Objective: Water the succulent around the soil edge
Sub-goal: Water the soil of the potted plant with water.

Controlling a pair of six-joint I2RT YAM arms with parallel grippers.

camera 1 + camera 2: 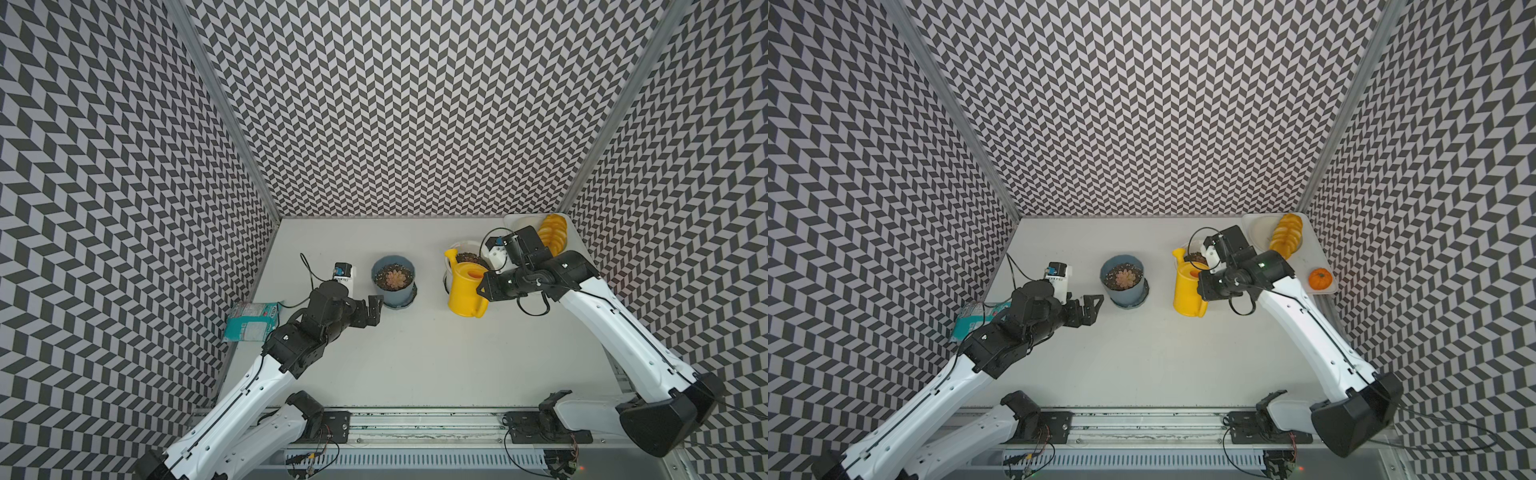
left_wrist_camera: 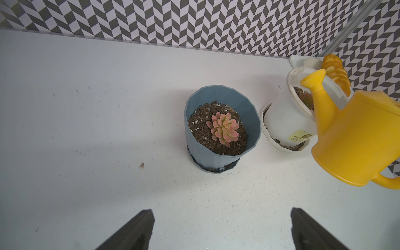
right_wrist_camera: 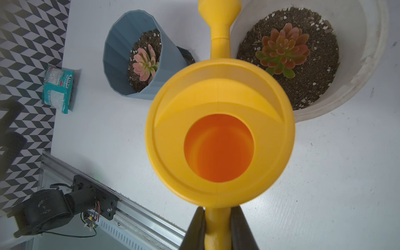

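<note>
The succulent is a pale pink rosette in a blue-grey pot near the table's middle. The soil edge rings it, dark with pale specks. My right gripper is shut on the handle of a yellow watering can. The can is upright, to the right of the blue-grey pot, with its spout beside the white pot. My left gripper stands open and empty just left of the blue-grey pot.
A white pot with a darker red-green rosette stands behind the can. A teal packet lies at the left wall. A tray at the back right holds bread and a small pumpkin.
</note>
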